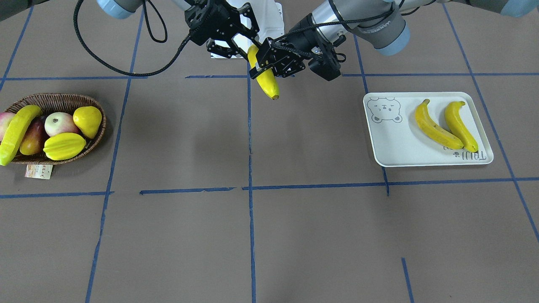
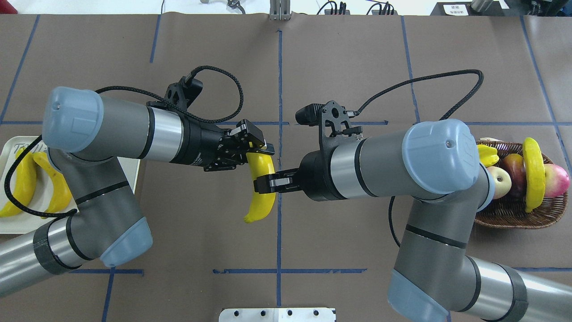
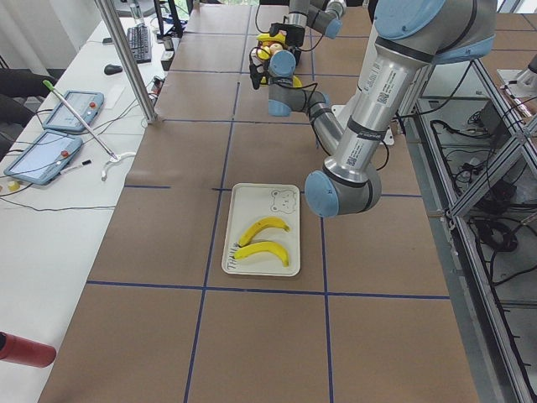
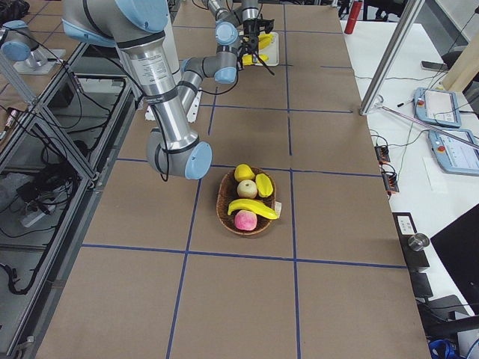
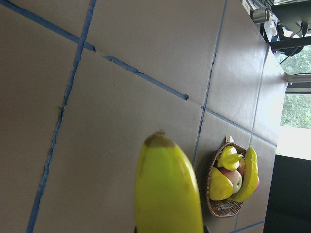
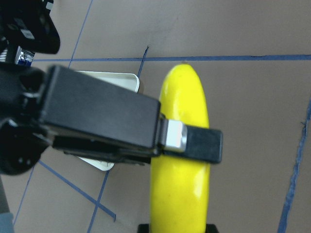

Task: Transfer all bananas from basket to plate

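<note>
- Well apart from the plate [image 1: 396, 143], on its basket-ward side and clear above the table [image 1: 294, 231], the held banana [image 2: 261, 201] is hanging with its dark tip pointing down.
- Both arms are meeting on this one fruit. This is probably a hand-over, with the arm nearer the plate taking the load for the last stretch.
- The left gripper [image 2: 257, 150] is clamping the held banana around its middle. The right gripper [image 2: 268, 183] is starting to open its fingers across the fruit's body, and no gap is showing at either grip.
- The plate is carrying two bananas [image 1: 436, 126] [image 1: 461, 126] side by side on the half away from its bear drawing. Their ends nearest the lettering are meeting, or nearly so, and the bear half is lying bare.
- The basket [image 1: 54, 99] is sitting farthest from the plate, beyond the held banana. It is holding one remaining banana [image 1: 17, 132], which is lying tilted over the rim.
- Also filling the basket are a pear [image 1: 88, 120], a starfruit [image 1: 64, 146], an apple [image 1: 59, 123] and reddish fruit [image 1: 33, 136].
- By this count, two bananas are delivered, one is in transit and one is waiting.
</note>
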Robot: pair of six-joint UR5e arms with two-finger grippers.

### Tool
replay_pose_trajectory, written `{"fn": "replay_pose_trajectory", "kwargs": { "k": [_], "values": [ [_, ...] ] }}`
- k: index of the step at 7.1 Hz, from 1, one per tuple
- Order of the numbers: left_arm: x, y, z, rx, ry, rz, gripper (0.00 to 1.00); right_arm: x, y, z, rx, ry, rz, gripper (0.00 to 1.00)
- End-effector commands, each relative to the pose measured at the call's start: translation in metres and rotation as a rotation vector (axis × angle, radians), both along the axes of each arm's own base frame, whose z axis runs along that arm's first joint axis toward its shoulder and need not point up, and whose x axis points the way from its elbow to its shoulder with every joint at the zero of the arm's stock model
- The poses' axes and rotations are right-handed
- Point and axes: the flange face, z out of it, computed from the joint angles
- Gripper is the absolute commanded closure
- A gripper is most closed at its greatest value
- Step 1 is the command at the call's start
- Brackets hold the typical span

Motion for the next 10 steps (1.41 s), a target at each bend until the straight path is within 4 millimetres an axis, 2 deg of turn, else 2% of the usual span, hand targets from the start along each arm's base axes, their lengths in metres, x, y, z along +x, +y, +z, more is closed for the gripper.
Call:
{"fn": "replay_pose_trajectory", "kwargs": {
  "k": [1, 2, 3, 4, 5, 6, 7, 9, 10],
  "values": [
    [0.001, 0.0, 0.003, 0.001, -0.004, 0.001, 1.0, 0.005, 0.004, -0.004, 0.006, -0.011, 0.0, 0.0],
    [-0.001, -0.002, 0.007, 0.006, -0.013, -0.006, 1.0, 0.008, 0.005, -0.005, 0.004, -0.007, 0.002, 0.0],
    [-0.01, -0.015, 0.023, 0.008, -0.057, -0.03, 1.0, 0.011, 0.003, -0.002, 0.003, -0.004, 0.008, 0.0],
    [-0.025, -0.038, 0.06, -0.035, -0.179, -0.062, 1.0, 0.017, 0.002, -0.004, 0.004, -0.008, 0.012, 0.0],
    [-0.041, -0.052, 0.083, 0.018, -0.296, -0.042, 1.0, 0.027, 0.002, 0.003, -0.013, -0.005, 0.02, 0.0],
    [-0.075, -0.071, 0.134, 0.002, -0.431, -0.048, 1.0, 0.032, -0.002, 0.011, -0.031, 0.015, 0.03, 0.0],
    [-0.09, -0.078, 0.177, 0.016, -0.553, -0.034, 1.0, 0.033, -0.003, 0.016, -0.037, 0.023, 0.032, 0.0],
    [-0.11, -0.066, 0.246, -0.028, -0.676, -0.016, 1.0, 0.033, -0.005, 0.017, -0.039, 0.029, 0.041, 0.0],
    [-0.122, -0.058, 0.272, -0.064, -0.711, -0.011, 1.0, 0.036, -0.007, 0.019, -0.066, 0.026, 0.053, 0.0]
  ]
}}
